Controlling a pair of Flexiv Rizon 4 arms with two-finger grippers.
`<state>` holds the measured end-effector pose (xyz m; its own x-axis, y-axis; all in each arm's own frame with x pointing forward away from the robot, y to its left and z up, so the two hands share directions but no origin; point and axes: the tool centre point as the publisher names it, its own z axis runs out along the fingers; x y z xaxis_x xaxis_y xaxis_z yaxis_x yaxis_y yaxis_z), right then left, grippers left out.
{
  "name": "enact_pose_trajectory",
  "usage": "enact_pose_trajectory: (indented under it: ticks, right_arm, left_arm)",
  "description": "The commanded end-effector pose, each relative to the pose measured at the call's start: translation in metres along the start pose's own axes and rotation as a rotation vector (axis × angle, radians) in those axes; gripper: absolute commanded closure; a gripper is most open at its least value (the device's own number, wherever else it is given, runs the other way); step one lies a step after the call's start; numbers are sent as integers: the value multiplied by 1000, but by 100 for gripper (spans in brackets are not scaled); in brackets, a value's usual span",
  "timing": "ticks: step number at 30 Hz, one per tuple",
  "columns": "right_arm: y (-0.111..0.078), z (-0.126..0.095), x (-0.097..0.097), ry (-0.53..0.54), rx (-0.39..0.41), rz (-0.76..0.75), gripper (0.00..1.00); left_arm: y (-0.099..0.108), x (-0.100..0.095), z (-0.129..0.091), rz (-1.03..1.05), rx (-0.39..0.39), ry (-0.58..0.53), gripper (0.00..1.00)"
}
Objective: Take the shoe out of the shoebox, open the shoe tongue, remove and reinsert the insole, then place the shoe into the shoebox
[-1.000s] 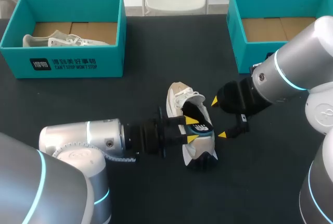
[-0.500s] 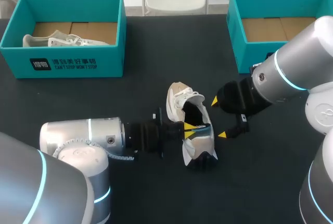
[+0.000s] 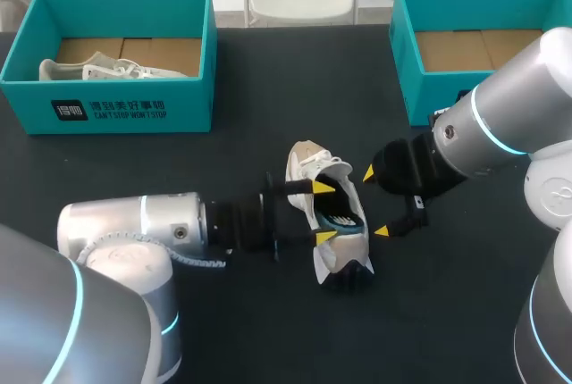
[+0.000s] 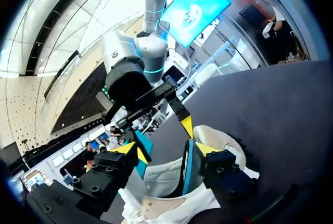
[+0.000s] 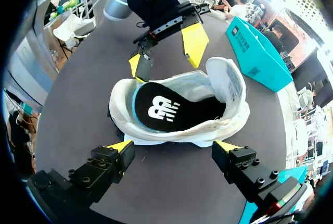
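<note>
A white shoe [image 3: 323, 223] is seen lying near the middle of a black table [image 3: 179, 161], outside both boxes. Its opening is turned up and toward 3 o'clock. A black insole [image 5: 166, 112] with a teal edge is seated inside the shoe.

The left gripper [image 3: 323, 212] is placed at the shoe's 9 o'clock side. Its fingers are spread wide, with one yellow tip over the front of the shoe's opening and the other by the heel end. Whether either tip touches the shoe cannot be told.

The right gripper [image 3: 375, 202] is held just beside the shoe at 3 o'clock. Its fingers are also spread wide and nothing is gripped; the shoe's opening is faced squarely.

A teal left shoebox [image 3: 134, 112] is set at 10 o'clock from the shoe, well apart, and a second white shoe [image 3: 107, 70] is laid inside it. A teal right shoebox [image 3: 407, 71] is set at 2 o'clock, with only its cardboard floor showing.
</note>
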<state>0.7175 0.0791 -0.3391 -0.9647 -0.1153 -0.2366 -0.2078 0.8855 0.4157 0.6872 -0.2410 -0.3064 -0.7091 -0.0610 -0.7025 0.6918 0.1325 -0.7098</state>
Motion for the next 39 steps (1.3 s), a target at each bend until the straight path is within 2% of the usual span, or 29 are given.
enact_pose_trajectory:
  ticks: [1, 5, 8, 13, 18, 23, 25, 35, 39]
  right_arm:
    - [0, 1, 1, -3, 1, -1, 0]
    - [0, 1, 1, -3, 1, -1, 0]
    - [0, 1, 1, -3, 1, -1, 0]
    - [0, 1, 1, -3, 1, -1, 0]
    - [0, 1, 1, -3, 1, -1, 0]
    - [0, 1, 1, -3, 1, -1, 0]
    - [0, 1, 1, -3, 1, -1, 0]
    - [0, 1, 1, -3, 1, -1, 0]
    - [-15, -29, -6, -9, 1, -2, 0]
  left_arm:
    - [-10, -4, -14, 6, 4, 0, 0]
    - [-12, -13, -21, -12, 3, 41, 0]
    - [-8, -21, -22, -22, -6, 130, 0]
    - [-6, -34, -16, -82, -14, 363, 0]
    - [-13, -41, -9, -37, -38, 606, 2]
    - [-26, -55, -6, 25, -113, 920, 0]
    - [-30, -62, -7, 34, -133, 998, 0]
    - [-30, -62, -7, 34, -133, 998, 0]
    - [-30, -62, -7, 34, -133, 998, 0]
